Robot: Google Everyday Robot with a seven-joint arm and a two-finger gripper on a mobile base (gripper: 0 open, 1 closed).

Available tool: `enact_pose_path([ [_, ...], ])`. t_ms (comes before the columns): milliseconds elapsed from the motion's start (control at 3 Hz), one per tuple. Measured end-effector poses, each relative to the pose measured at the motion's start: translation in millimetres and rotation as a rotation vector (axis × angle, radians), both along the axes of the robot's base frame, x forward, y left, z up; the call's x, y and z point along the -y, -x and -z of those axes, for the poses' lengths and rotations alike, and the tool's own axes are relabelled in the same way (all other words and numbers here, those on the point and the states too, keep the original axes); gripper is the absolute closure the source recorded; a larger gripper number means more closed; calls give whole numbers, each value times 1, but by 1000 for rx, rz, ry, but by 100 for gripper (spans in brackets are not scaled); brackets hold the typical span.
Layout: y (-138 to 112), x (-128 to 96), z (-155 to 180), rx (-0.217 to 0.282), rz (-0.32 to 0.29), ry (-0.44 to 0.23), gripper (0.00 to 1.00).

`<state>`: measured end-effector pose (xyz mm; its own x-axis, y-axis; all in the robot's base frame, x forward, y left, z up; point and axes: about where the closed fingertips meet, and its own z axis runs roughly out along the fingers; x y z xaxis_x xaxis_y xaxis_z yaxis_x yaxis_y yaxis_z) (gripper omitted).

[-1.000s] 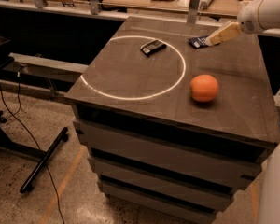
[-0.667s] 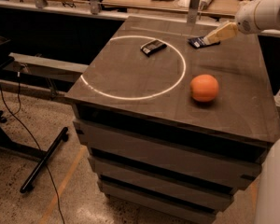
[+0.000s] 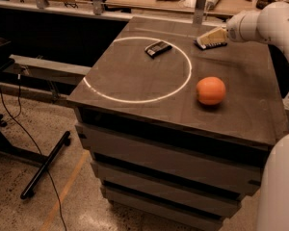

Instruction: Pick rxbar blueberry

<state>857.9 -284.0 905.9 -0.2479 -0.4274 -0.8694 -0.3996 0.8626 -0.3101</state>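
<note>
The rxbar blueberry [image 3: 213, 45] lay flat near the far right corner of the surface [image 3: 135, 81], only a thin dark strip of wrapper showing beneath the claw [image 3: 204, 38]. The claw had slid in over the bar from further right a moment before, so the grasp looked about to begin. Whether it stood open or gripped anything could not be told. Well apart sat a round, matte orange [image 3: 211, 90] and, inside the white ring [image 3: 135, 100], a flat black-and-grey bar [image 3: 158, 48].
</note>
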Motion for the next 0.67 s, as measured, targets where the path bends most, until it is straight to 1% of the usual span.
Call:
enact_pose_path([
  [333,-13,1,17,9,88,-22,0],
  [667,-21,6,26,-14,157,-23,0],
])
